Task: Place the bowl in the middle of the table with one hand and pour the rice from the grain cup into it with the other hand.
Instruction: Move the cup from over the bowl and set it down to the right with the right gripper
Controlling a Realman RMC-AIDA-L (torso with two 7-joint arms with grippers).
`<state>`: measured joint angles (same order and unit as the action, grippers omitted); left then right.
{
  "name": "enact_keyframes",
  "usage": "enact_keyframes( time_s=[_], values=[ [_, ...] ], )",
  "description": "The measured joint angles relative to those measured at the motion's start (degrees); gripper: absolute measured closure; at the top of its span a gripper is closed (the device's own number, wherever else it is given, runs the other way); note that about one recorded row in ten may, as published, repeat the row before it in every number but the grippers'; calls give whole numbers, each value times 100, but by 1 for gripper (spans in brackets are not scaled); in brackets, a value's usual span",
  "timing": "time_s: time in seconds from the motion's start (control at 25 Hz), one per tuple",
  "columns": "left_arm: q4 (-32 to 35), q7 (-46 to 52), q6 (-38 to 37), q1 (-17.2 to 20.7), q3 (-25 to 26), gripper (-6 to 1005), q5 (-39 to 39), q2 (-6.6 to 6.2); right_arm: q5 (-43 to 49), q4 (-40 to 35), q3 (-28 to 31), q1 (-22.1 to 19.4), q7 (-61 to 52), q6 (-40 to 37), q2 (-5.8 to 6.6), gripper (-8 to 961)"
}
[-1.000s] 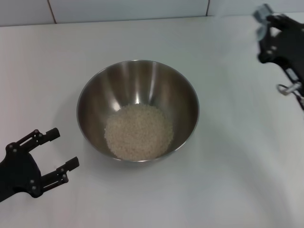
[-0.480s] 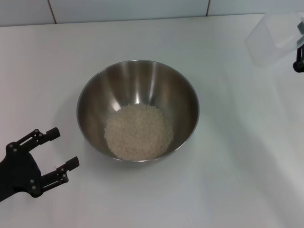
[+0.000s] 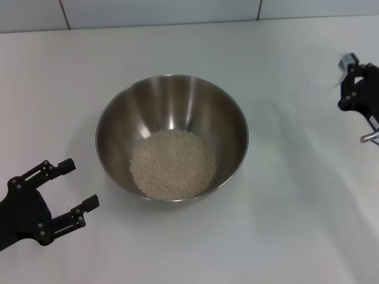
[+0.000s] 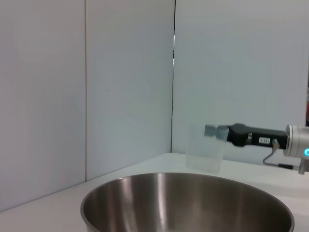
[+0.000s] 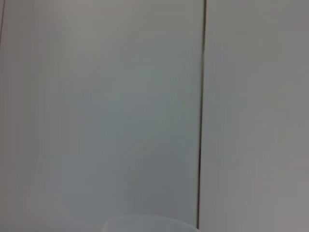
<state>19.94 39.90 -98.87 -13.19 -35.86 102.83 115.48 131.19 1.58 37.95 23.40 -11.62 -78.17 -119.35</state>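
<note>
Half a second earlier the head view showed the clear grain cup tipped at the far right edge of the tabletop (image 3: 284, 236) with only a sliver of the right arm beside it; now that spot shows the right gripper (image 3: 355, 89) itself, black and near the far right edge, and the cup can hardly be made out there; the bowl (image 3: 172, 137), the rice (image 3: 173, 164) and the left gripper (image 3: 56, 195) lie as they did. The left gripper hangs low at the near left, apart from the bowl, its two fingers (image 3: 59, 167) spread wide and holding nothing; the right gripper is seen side-on in the left wrist view (image 4: 217, 131), closed on the rim of the grain cup (image 4: 204, 155), which stands upright over the tabletop beyond the bowl. The bowl sits in the middle of the tabletop, the rice a round heap in its bottom. The left wrist view shows the cup hanging pale and see-through under the right gripper, which the head view does not make plain, and the steel rim of the bowl (image 4: 186, 200) close by; the right wrist view shows only wall panels and a faint curved cup rim (image 5: 145, 223) at its lower edge.
</note>
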Motion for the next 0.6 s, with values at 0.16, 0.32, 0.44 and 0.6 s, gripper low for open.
enact_keyframes(
  time_s=[0.16,0.32,0.44,0.6],
  values=[
    [-4,0,-6,1,0,199,0,0,4,16,-262,10,1,361,-5,939],
    [-3,0,-9,0,0,199,0,0,4,94,-449,25,2,650,-8,939],
    [-1,0,-9,-5,0,199,0,0,22,126,-476,62,2,855,-9,939],
    [1,0,-9,-7,0,199,0,-2,59,152,-481,82,2,952,-9,939]
  ],
)
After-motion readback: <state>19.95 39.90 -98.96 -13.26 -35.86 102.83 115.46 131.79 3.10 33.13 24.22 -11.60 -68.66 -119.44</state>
